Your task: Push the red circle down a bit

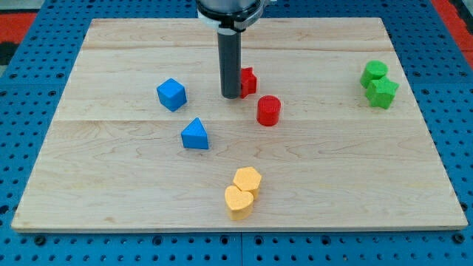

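The red circle (268, 111) is a short red cylinder standing near the middle of the wooden board (111, 185). My tip (230, 96) is the lower end of a dark rod coming down from the view's top. It sits up and to the left of the red circle, a short gap away. Right beside my tip, on its right, a second red block (248, 80) of unclear shape is partly hidden by the rod.
A blue cube (171, 94) and a blue triangle (195, 134) lie left of my tip. Two yellow blocks (243, 192) touch each other near the view's bottom. Two green blocks (378, 84) touch at the view's right. The board rests on a blue perforated table.
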Robot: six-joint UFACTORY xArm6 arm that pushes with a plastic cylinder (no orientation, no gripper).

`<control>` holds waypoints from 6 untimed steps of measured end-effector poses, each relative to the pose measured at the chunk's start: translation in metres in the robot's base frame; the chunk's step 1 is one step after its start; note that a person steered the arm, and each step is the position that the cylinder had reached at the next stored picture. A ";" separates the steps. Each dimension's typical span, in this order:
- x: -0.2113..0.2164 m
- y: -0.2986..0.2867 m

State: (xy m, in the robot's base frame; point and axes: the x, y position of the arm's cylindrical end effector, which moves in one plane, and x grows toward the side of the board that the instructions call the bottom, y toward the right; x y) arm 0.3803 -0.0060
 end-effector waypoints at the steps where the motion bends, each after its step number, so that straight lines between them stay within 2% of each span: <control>1: -0.005 0.025; 2: -0.013 0.043; 4: -0.026 0.044; 6: 0.021 0.042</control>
